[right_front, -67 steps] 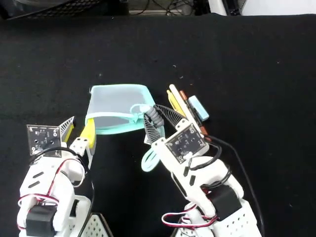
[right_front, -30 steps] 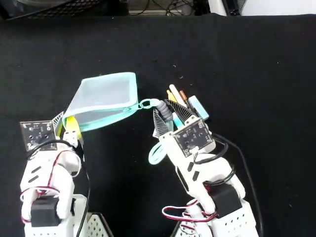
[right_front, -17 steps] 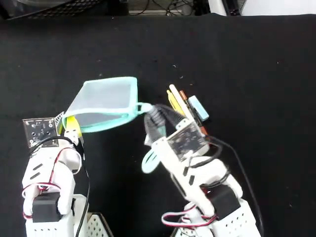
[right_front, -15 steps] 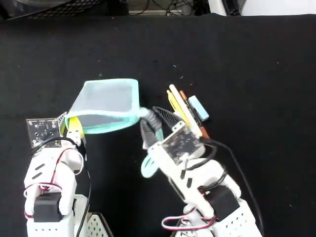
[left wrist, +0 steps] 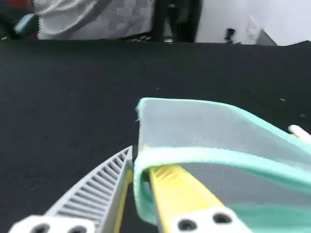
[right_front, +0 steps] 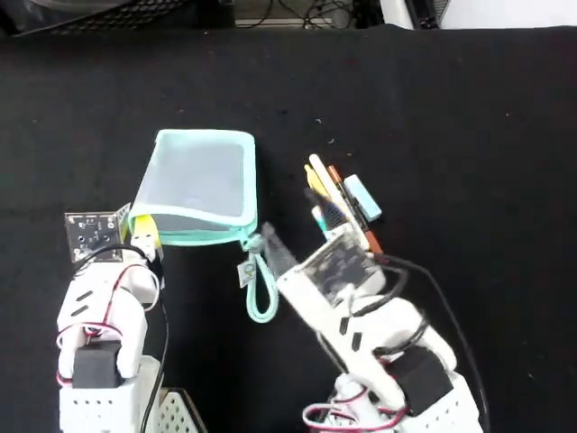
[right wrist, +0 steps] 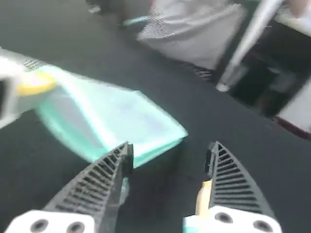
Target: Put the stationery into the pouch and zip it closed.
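Black cloth covers the table (right_front: 451,108) beneath both my arms. Largest thing on it is the pouch (right_front: 203,180) — mint green with a pale mesh face. One near corner of it is caught in my left gripper (left wrist: 141,160), whose jaws are clenched on it. The green rim is pinched between the grey ribbed finger and the yellow one, and the rest of the bag stretches away beyond the fingertips. My right gripper (right wrist: 169,150) has its jaws spread wide with nothing between them, and the pouch's other near corner lies just ahead of the inner jaw. The stationery (right_front: 341,197) — a tight bundle of pens with a light blue eraser at its side — lies on the cloth just beside my right outer jaw, outside the pouch and apart from it. Smallest is the pouch's green loop strap (right_front: 261,293), which trails from that near corner and lies flat alongside my right inner jaw.
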`<action>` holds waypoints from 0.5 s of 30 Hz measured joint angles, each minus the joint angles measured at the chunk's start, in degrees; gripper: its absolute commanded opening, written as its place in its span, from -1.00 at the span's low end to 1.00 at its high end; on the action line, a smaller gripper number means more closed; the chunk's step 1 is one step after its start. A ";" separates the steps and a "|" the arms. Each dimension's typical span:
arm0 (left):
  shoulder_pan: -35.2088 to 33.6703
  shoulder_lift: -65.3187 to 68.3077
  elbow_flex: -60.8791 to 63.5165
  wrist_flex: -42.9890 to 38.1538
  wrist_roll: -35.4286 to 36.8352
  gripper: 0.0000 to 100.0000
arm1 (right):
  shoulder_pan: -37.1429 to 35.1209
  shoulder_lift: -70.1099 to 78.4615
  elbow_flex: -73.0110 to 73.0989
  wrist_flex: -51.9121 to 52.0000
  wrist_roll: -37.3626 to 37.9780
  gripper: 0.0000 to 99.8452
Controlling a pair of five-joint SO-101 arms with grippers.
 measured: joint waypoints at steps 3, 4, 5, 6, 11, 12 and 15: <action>-4.48 0.00 -0.18 1.67 -2.02 -0.94 | 6.59 6.86 0.09 -2.81 -1.76 -0.58; -5.71 0.09 -0.62 2.37 -2.02 -0.93 | 7.82 10.11 0.00 -3.78 -1.85 -0.63; -6.42 0.09 -1.23 3.08 -2.02 -0.93 | 8.62 13.54 -0.62 -4.66 -2.11 -0.68; -6.77 0.09 -1.93 4.22 -2.02 -0.93 | 9.05 17.41 -1.67 -5.54 -2.11 -0.73; -7.21 0.09 -4.57 7.82 -2.02 -0.92 | 10.11 41.41 -9.93 -8.44 -2.02 -0.89; -7.21 0.09 -5.36 8.70 -2.02 -0.90 | 10.64 46.42 -11.87 -8.62 -2.02 -0.89; -7.21 2.29 -9.49 11.78 -2.20 -0.88 | 12.75 60.22 -17.93 -8.62 -2.02 -0.88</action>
